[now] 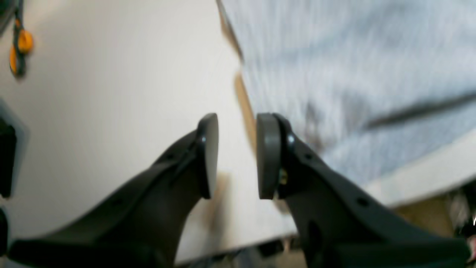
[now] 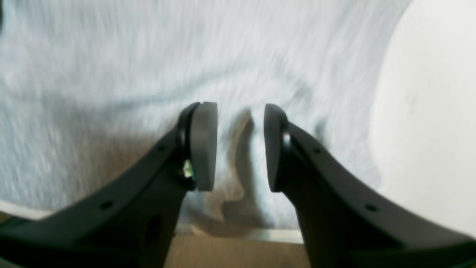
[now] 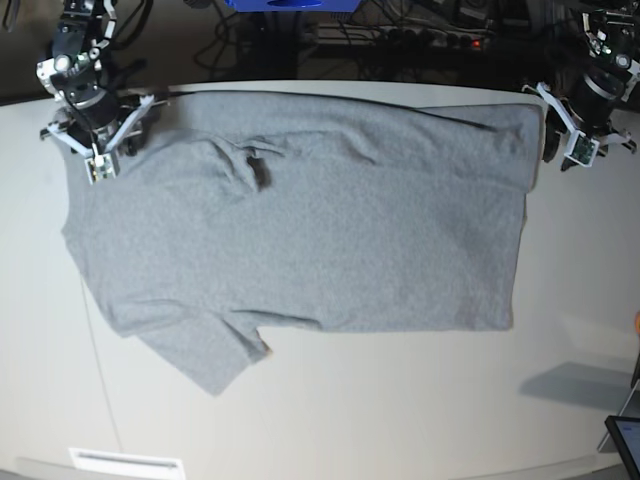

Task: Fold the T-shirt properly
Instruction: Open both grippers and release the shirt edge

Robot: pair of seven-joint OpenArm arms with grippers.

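Note:
The T-shirt (image 3: 320,230) lies spread flat on the white table (image 3: 400,400), plain grey side up, hem toward the right and one sleeve (image 3: 210,360) sticking out at the lower left. My right gripper (image 3: 100,140) hovers over the shirt's far-left corner. In its wrist view the right gripper (image 2: 240,123) is open above wrinkled grey cloth (image 2: 148,56) beside the table's edge, with nothing between the fingers. My left gripper (image 3: 570,135) is at the far-right corner. There the left gripper (image 1: 237,126) stands open over bare table (image 1: 111,93), just beside the shirt's edge (image 1: 334,56). Both wrist views are motion-blurred.
Cables and dark equipment run behind the table's far edge, with a blue object (image 3: 285,5) at top centre. A dark tablet corner (image 3: 625,440) sits at the bottom right, a white label (image 3: 125,462) at the near edge. An orange item (image 1: 22,44) hangs off to the side.

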